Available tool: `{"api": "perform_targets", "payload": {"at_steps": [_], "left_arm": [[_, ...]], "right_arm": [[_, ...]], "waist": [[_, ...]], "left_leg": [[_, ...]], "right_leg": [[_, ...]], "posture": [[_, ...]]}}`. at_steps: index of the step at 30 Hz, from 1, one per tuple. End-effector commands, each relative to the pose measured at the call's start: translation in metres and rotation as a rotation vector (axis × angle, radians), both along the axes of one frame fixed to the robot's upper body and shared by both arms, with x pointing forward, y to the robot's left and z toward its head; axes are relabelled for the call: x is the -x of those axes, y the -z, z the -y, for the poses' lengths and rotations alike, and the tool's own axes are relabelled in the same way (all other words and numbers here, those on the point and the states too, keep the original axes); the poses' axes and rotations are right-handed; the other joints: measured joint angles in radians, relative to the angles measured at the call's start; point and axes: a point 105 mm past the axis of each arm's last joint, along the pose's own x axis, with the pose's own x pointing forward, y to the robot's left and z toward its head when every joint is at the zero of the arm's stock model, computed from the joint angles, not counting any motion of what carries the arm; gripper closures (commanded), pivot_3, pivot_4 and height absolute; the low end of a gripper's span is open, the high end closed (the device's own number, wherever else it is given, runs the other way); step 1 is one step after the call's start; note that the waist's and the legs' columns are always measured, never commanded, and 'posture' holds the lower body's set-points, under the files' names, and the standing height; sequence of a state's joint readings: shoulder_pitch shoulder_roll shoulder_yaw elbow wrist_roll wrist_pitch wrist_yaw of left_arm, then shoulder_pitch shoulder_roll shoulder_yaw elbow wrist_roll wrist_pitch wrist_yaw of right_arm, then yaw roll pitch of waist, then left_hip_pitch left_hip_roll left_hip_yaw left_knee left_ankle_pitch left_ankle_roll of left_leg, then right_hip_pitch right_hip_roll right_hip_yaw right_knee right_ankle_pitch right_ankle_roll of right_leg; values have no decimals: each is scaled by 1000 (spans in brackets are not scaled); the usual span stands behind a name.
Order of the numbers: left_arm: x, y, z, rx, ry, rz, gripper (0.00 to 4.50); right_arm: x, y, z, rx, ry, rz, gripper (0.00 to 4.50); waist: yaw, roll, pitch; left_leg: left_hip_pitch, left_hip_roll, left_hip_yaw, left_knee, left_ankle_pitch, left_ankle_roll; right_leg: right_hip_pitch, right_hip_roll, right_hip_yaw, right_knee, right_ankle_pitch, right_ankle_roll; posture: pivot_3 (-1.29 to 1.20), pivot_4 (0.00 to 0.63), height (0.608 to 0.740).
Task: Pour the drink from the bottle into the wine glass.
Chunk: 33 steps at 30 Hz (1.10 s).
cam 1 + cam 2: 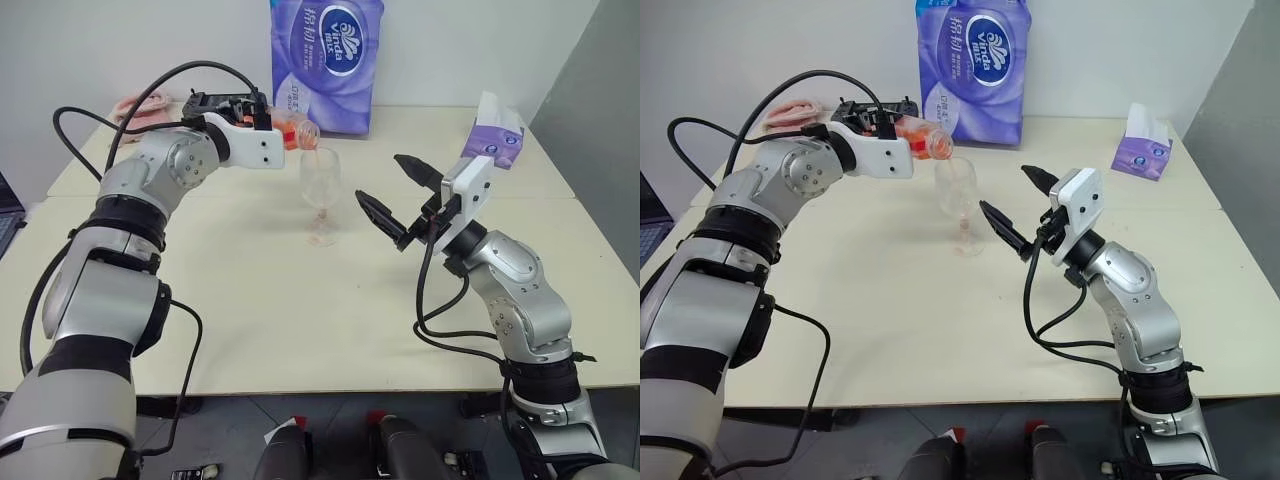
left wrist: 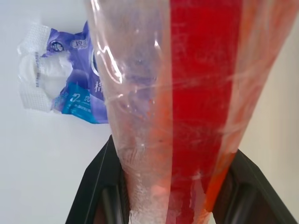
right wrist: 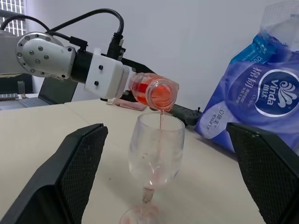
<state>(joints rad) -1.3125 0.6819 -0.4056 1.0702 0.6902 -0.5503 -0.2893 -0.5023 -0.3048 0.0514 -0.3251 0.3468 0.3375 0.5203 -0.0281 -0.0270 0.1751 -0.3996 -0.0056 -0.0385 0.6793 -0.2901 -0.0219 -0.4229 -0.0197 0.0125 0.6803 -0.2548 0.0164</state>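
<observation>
My left gripper is shut on the bottle, which lies tipped on its side with its open mouth over the wine glass. A thin stream of the orange-red drink runs from the mouth into the bowl, and a little has gathered at the bottom. The glass stands upright on the table. In the left wrist view the bottle sits between the two black fingers. My right gripper hangs open just right of the glass, not touching it.
A purple tissue pack stands at the back behind the glass. A small purple tissue box sits at the back right. A black device and a pink thing lie at the back left.
</observation>
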Motion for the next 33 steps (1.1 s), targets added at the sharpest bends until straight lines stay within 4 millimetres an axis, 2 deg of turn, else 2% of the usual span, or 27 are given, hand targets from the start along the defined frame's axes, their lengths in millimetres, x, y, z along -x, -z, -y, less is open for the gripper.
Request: {"api": "perform_targets", "payload": {"at_steps": [1,33], "left_arm": [[3,-31,2,6,10,90,2813],[2,-38,0,-80,-10,117,2813]], "right_arm": [[5,-11,2,-21,2,49,0],[1,-9,4,2,12,46,0]], "waist": [[0,0,0],[-1,0,0]], "left_leg": [[0,0,0,0,0,0],[0,0,0,0,0,0]], "right_leg": [[0,0,0,0,0,0],[0,0,0,0,0,0]], "posture": [[0,150,740],[0,150,740]]}}
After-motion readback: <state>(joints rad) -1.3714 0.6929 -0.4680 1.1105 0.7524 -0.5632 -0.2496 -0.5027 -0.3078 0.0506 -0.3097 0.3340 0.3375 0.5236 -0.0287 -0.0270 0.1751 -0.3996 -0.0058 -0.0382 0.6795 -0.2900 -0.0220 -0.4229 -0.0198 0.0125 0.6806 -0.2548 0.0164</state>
